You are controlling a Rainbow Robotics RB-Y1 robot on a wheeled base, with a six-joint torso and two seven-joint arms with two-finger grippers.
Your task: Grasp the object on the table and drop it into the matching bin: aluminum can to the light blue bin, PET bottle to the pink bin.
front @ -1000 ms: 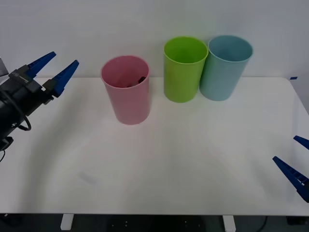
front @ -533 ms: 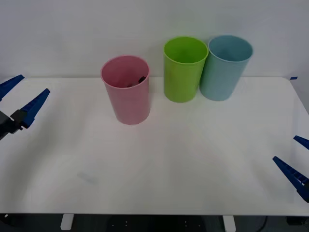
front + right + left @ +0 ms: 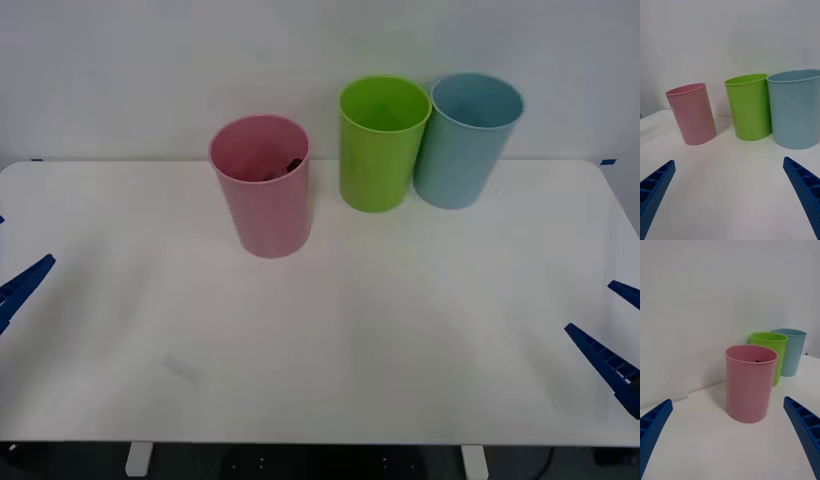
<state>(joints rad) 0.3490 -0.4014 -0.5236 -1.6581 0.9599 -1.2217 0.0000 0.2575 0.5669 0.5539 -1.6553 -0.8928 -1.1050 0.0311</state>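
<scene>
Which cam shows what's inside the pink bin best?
Front view: it looks down into the pink bin, where a dark object shows by the rim. Left wrist view catches just a dark speck there; right wrist view sees the outer wall.

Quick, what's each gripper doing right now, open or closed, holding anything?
Left gripper: open, holding nothing, at the table's left edge.
Right gripper: open, holding nothing, at the table's right edge.

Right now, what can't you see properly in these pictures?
- PET bottle: the front view shows just a dark bit inside the pink bin; the bin's wall hides the rest.
- Left gripper: open, cut off by the front view's left edge.
- Right gripper: open, cut off by the right edge.
- Light blue bin: its wall hides the bottom.
</scene>
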